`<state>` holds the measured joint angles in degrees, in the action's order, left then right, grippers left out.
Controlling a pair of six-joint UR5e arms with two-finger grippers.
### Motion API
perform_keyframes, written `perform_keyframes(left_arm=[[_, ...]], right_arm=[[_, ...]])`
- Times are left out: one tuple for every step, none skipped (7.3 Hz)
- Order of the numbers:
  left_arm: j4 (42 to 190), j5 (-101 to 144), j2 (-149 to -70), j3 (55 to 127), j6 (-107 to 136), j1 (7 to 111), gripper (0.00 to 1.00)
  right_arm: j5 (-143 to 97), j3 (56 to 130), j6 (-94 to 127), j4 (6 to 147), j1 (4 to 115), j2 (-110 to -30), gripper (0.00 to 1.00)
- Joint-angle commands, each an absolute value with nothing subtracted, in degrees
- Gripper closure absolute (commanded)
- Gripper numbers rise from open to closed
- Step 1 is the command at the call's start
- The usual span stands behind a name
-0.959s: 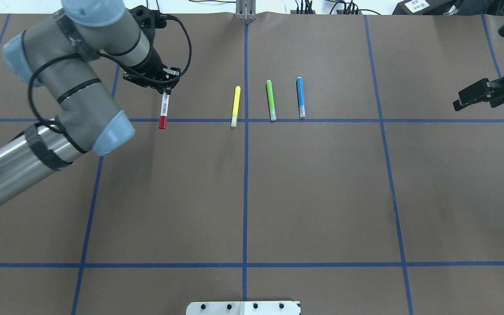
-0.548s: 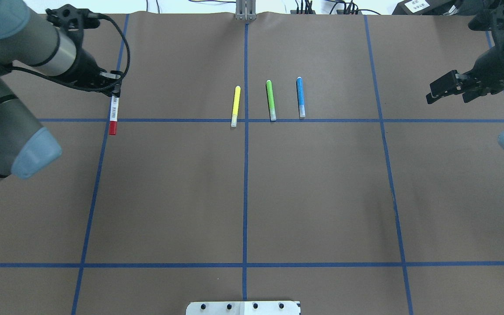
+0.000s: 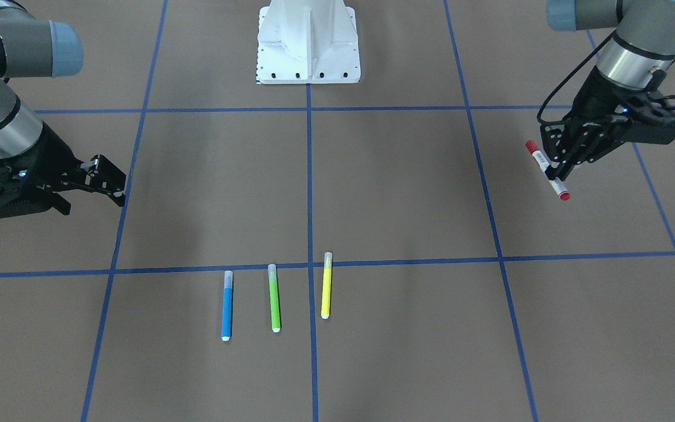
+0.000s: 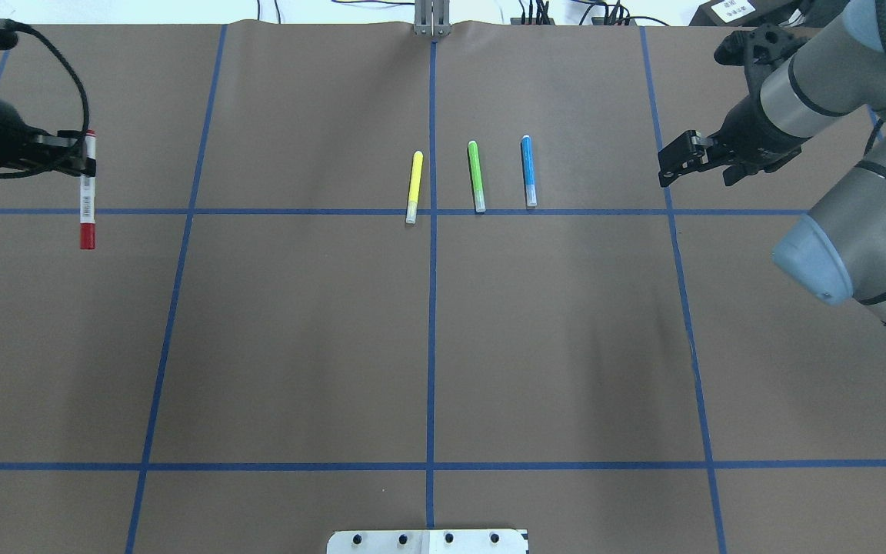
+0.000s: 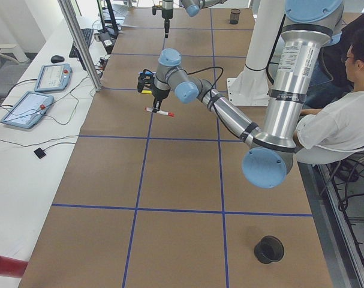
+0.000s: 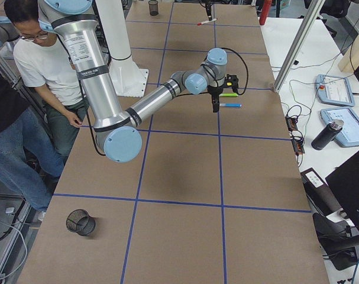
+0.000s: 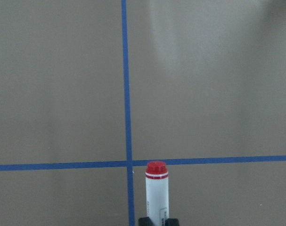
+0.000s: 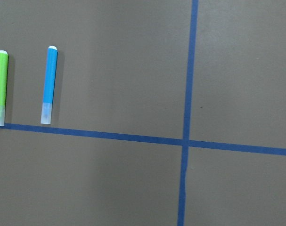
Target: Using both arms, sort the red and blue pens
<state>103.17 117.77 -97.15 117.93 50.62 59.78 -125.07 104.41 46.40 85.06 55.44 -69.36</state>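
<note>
The red pen (image 4: pixel 88 201), white-barrelled with a red cap, hangs above the table at the far left, and my left gripper (image 4: pixel 83 159) is shut around its middle. The front-facing view shows the same red pen (image 3: pixel 559 187) tilted in my left gripper (image 3: pixel 555 173). In the left wrist view the red pen (image 7: pixel 156 193) points away over a tape crossing. The blue pen (image 4: pixel 528 171) lies flat on the brown mat, also seen as the blue pen (image 8: pixel 49 84) in the right wrist view. My right gripper (image 4: pixel 667 167) hovers open and empty to its right.
A green pen (image 4: pixel 476 175) and a yellow pen (image 4: pixel 414 186) lie parallel left of the blue one. Blue tape lines grid the mat. The white robot base (image 3: pixel 308 41) stands at the near edge. A black mesh cup (image 5: pixel 269 249) and a seated person (image 5: pixel 343 120) are at the robot's side.
My left gripper has carried the red pen steadily leftward to the table's far left. My right arm has swung in leftward, closer to the blue pen.
</note>
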Motion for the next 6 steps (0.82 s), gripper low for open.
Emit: perform_keyframes(left_arm=[[114.64, 118.21, -84.96, 119.79, 49.48, 65.63, 1.0], [123.31, 118.13, -78.46, 118.84, 49.22, 66.96, 1.0], [127.4, 118.21, -74.74, 118.22, 49.13, 69.58, 1.0], [133.27, 118.21, -70.53, 117.26, 48.78, 72.48, 1.0], [142.47, 118.21, -66.4, 113.5, 46.17, 76.69, 1.0], [152.48, 118.3, -63.92, 108.07, 45.71, 79.69, 1.0]], right_arm=[[-122.89, 101.18, 49.37, 84.99, 53.97, -65.32, 0.02], [-120.61, 99.34, 50.61, 84.12, 53.01, -63.04, 0.02], [-119.28, 96.88, 54.28, 79.67, 52.22, -62.41, 0.03], [-119.27, 94.33, 56.67, 75.19, 52.12, -62.23, 0.04], [-119.35, 92.22, 58.78, 75.15, 51.95, -59.96, 0.04], [-119.62, 91.59, 59.23, 75.15, 51.86, -59.33, 0.04]])
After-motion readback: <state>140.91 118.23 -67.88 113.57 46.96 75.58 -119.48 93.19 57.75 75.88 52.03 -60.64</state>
